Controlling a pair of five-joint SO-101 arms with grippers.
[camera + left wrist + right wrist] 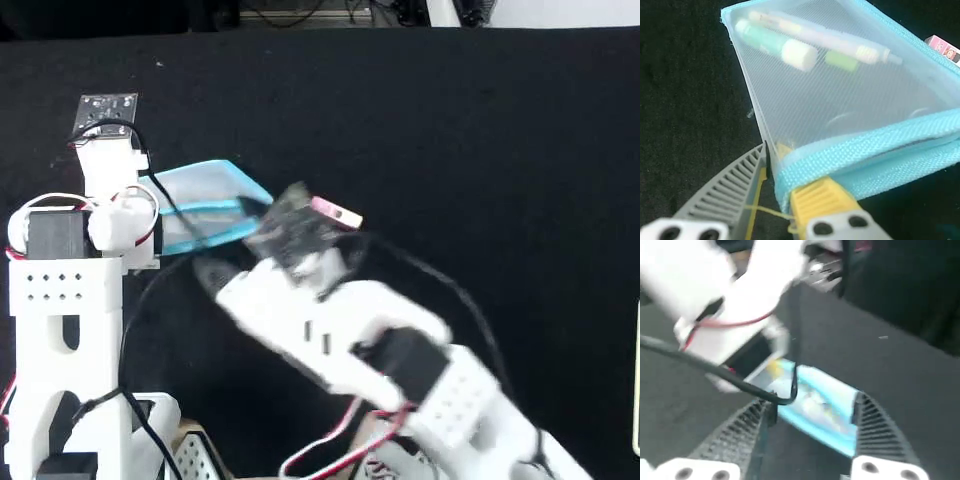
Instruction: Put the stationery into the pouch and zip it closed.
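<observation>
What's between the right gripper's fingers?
The pouch, framed by the open right gripper in the right wrist view; a black cable crosses in front.

One pouch (840,115), one marker (772,42), one pen (835,42), one eraser (336,212), two arms (65,290).

White blocky arms (60,300) bear black servos (55,235) and red and black cables (318,453); the left tool (774,150) is ribbed grey and yellow.

The pouch (840,115) is pale blue mesh with a turquoise woven edge. The marker (775,42) inside looks mint green; the table (685,100), black.
</observation>
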